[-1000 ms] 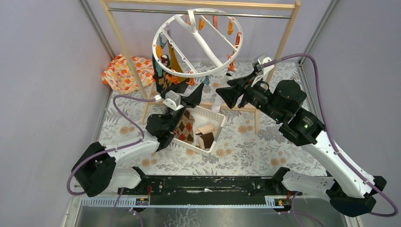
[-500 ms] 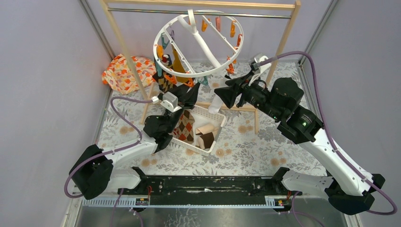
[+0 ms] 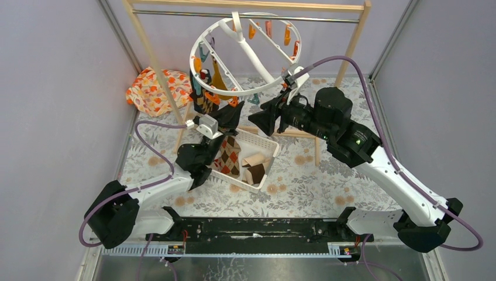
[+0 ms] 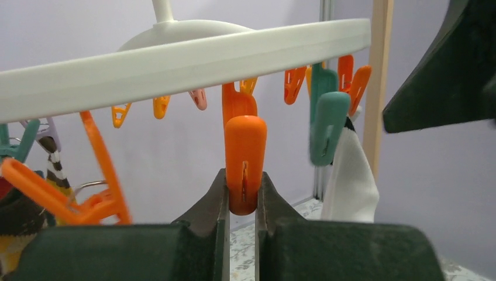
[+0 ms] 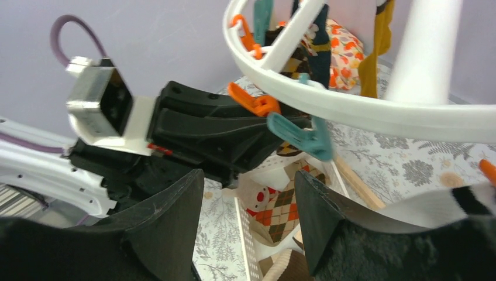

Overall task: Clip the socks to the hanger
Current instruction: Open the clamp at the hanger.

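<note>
Left wrist: orange clip (image 4: 244, 158) under white hanger (image 4: 175, 65)

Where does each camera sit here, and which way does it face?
Top external: above, behind the bases, looking down; both arms show.
Left wrist: looks up from the left gripper at an orange clip under the hanger.
Right wrist: looks past the open right gripper at the left gripper.
Shared: hanger in all three.

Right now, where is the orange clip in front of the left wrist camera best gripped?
Probably its rounded lower end, from below: the orange clip hangs upright from the hanger ring, top tethered, bottom free. The left gripper has its jaws against both sides of that end.
</note>
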### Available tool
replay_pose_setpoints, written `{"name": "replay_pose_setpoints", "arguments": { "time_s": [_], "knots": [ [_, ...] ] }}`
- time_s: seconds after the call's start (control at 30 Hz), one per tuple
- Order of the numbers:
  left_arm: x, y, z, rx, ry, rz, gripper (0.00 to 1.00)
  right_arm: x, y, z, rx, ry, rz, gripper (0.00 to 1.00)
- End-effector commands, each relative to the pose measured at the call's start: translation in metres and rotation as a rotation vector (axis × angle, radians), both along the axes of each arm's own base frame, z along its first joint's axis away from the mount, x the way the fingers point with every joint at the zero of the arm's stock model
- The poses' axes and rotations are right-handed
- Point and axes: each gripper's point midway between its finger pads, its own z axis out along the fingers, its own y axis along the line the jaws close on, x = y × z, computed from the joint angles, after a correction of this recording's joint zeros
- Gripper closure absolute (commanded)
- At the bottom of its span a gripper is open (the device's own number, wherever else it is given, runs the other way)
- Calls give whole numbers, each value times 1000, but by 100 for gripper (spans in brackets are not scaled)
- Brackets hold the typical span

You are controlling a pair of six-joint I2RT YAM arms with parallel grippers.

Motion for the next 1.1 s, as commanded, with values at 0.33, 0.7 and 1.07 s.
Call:
{"name": "replay_pose_setpoints", "arguments": {
  "time_s": [0.33,0.7,1.07],
  "knots": [
    [-5,9,10,-33,-10,-3,100,-35,26,49,96,-72,153,35],
    [-11,-9,12,43,116,-115,100,-23,47,39,43,-103,117,35],
    [-25,-18,10,98,237,-215,100,2,37,45,9,-176,-13,26]
  ]
}}
